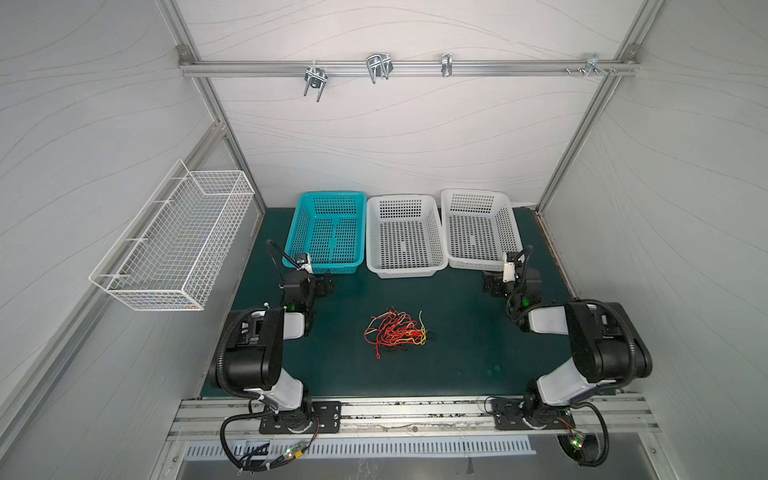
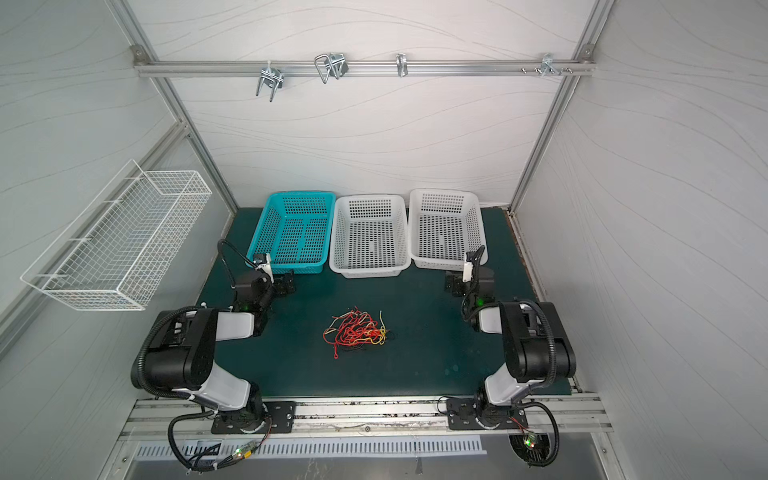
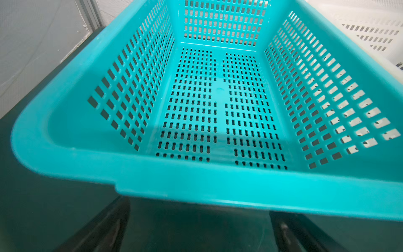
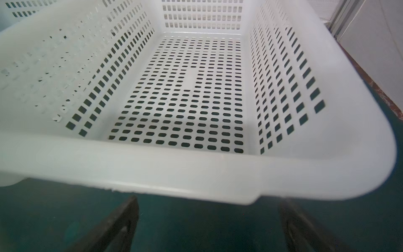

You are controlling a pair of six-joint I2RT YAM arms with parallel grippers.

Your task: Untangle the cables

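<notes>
- Left gripper (image 3: 199, 220) gapes empty before a teal basket (image 3: 218, 189), left wrist view.
- Right gripper (image 4: 209, 210) gapes empty before a white basket (image 4: 174, 172), right wrist view.
- In both top views, cables (image 1: 395, 332) (image 2: 357, 330), a red-yellow-black tangle, lie lower centre on the green mat (image 1: 457, 365).

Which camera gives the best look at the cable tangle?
The top views: both show the whole tangle of cables on the mat. The left wrist view shows only the teal basket and part of a white one, the right wrist only white baskets.
</notes>
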